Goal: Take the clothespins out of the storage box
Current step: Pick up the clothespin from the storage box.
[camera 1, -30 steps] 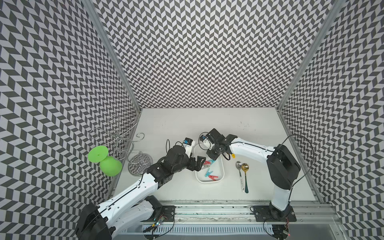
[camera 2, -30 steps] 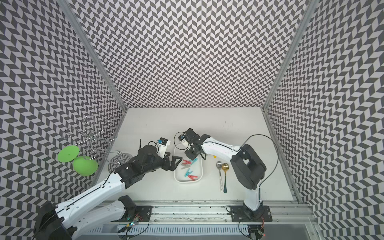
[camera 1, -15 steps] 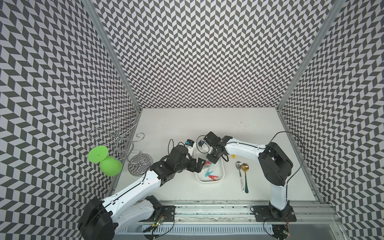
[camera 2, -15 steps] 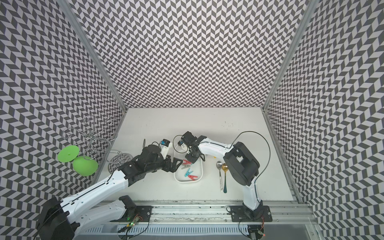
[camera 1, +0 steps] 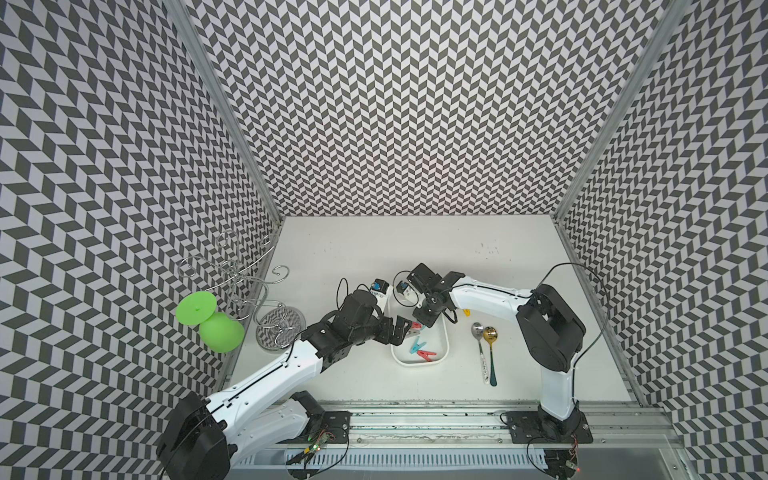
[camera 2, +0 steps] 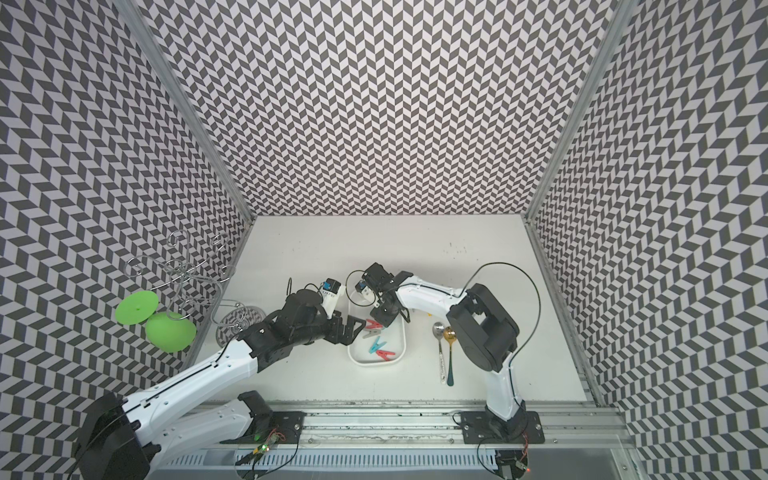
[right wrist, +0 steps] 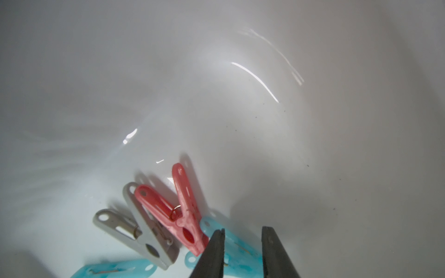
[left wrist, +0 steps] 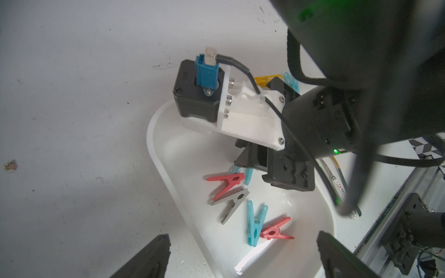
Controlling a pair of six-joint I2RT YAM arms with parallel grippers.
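Pick step, I judged: right pincer (right wrist: 243,229), narrowly spread, straddled a blue pin (right wrist: 209,225) in the box (camera 1: 446,345); left pincer (left wrist: 243,237) gaped wide alongside. Next I'd need to close squarely, then lift clear.

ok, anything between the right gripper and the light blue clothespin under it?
Nothing visible. The right gripper straddles the light blue clothespin on the floor of the storage box. A red clothespin lies close beside one of the fingers and might get nudged.
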